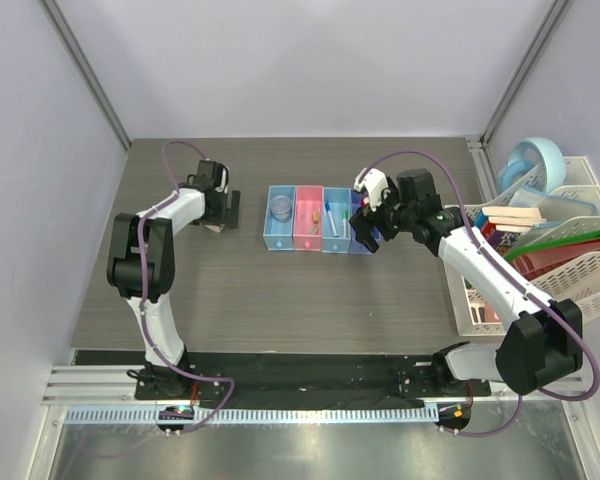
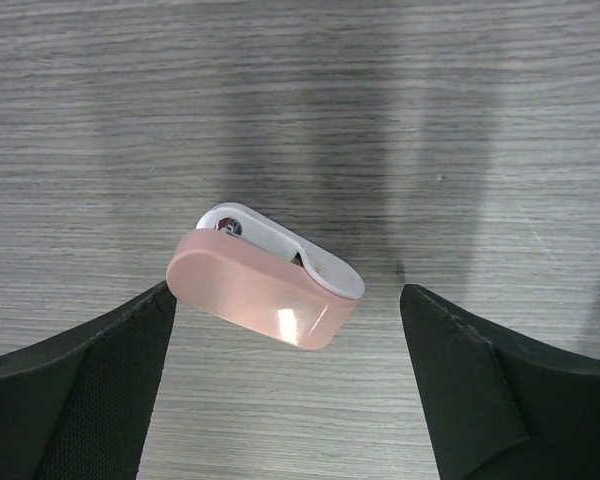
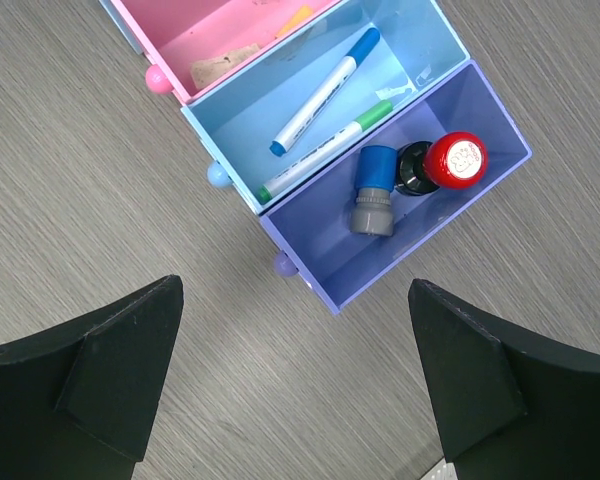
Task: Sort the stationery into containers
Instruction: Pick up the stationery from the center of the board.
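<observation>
The pink pencil sharpener lies on the wooden table (image 2: 300,90) to the left of the row of four bins (image 1: 308,244), outside all of them. The left gripper (image 2: 288,300) hangs over it with fingers spread wide, one at each end of the sharpener. The right gripper (image 3: 295,290), also wide apart and holding nothing, is above the right end of the row, over the darker blue bin (image 3: 330,250) where the red-capped black bottle (image 3: 442,165) is.

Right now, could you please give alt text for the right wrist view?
A darker blue plastic bin holds a red-capped black bottle and a blue-and-grey cylinder; the light blue plastic bin beside it holds a blue-capped white pen and a green-tipped white pen. The right end effector is open above them.
</observation>
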Action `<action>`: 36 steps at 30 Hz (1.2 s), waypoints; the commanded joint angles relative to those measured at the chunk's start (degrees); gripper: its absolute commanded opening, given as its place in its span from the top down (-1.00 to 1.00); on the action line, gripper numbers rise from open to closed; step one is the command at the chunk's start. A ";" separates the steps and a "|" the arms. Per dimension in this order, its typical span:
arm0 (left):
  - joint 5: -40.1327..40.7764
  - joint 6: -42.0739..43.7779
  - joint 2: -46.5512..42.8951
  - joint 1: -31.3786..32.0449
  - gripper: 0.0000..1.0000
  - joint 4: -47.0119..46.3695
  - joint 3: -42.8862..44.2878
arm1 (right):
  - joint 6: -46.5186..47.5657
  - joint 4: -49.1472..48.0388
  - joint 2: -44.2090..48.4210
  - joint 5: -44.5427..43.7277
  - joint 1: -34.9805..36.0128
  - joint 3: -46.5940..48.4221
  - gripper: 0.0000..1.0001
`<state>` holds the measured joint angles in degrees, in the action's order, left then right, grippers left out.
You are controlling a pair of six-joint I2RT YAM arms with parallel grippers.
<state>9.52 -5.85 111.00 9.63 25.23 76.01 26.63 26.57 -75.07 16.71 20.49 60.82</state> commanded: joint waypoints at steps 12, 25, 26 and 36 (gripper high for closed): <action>2.61 -0.48 2.56 2.50 -0.57 1.75 4.76 | -0.97 -2.31 2.21 1.84 -0.19 -0.44 -0.99; 3.14 0.75 4.31 3.20 -0.15 1.92 6.70 | -1.32 -2.31 2.56 2.01 -0.36 -0.70 -0.99; 3.14 0.84 4.40 3.20 -0.10 1.92 6.70 | -1.32 -2.31 2.56 2.01 -0.28 -0.61 -0.99; 3.40 1.63 2.91 3.29 0.42 1.05 4.15 | -1.32 -2.31 2.30 2.01 -0.28 -0.70 -1.00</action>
<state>12.36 -5.08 115.13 12.69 27.18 80.66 25.91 26.22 -74.50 17.96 20.45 60.07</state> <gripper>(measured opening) 0.337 0.996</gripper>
